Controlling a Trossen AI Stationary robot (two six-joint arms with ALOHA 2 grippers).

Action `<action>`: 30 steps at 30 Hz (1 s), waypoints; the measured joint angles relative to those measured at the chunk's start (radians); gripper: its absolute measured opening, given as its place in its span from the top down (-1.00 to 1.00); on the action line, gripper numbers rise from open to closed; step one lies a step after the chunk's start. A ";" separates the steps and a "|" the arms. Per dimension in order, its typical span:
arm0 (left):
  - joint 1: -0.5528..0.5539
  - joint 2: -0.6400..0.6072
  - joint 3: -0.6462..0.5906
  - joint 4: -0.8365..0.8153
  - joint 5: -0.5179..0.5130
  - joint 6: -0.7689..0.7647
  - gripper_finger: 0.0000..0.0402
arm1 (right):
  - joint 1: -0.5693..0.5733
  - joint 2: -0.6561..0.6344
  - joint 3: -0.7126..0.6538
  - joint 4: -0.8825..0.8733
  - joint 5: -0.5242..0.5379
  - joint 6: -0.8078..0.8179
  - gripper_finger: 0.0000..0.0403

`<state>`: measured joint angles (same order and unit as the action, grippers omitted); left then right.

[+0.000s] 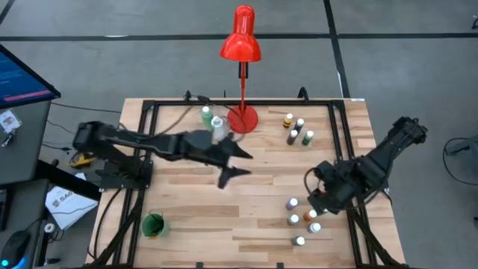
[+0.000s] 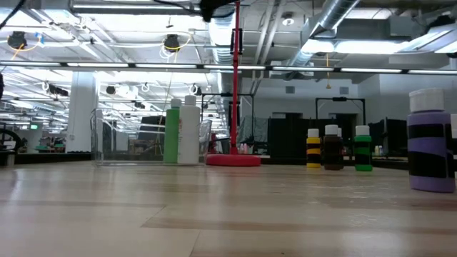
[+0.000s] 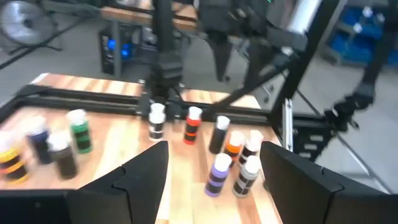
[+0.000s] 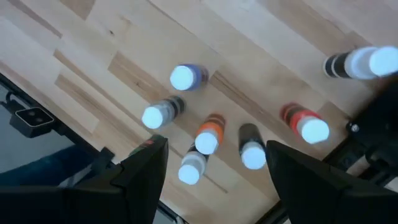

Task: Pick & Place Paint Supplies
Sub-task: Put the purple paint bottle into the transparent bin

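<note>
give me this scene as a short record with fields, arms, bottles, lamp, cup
left gripper: open, above the table's middle, holding nothing
right gripper: open, above the near-right bottle cluster
far-right bottles: four, standing apart from both grippers
far-middle bottles: by the lamp base, one green, one white
lamp: red, upright at the far edge
green cup: near-left on the table
</note>
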<state>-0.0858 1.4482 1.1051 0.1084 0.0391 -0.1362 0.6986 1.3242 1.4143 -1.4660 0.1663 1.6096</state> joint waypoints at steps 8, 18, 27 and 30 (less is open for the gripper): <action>-0.020 0.250 0.170 0.007 0.076 0.035 -0.22 | 0.075 -0.003 0.000 -0.019 0.019 0.075 -0.32; -0.056 0.459 0.331 0.008 0.092 0.100 -0.22 | 0.087 -0.003 0.000 -0.018 0.024 0.076 -0.32; -0.074 0.602 0.454 0.031 0.127 0.106 -0.22 | 0.087 -0.003 0.000 -0.018 0.045 0.067 -0.32; -0.078 0.640 0.479 0.038 0.127 0.109 -0.22 | 0.087 -0.003 0.000 -0.018 0.045 0.066 -0.32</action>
<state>-0.1638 2.0878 1.5841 0.1460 0.1665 -0.0268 0.7856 1.3216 1.4139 -1.4841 0.2111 1.6760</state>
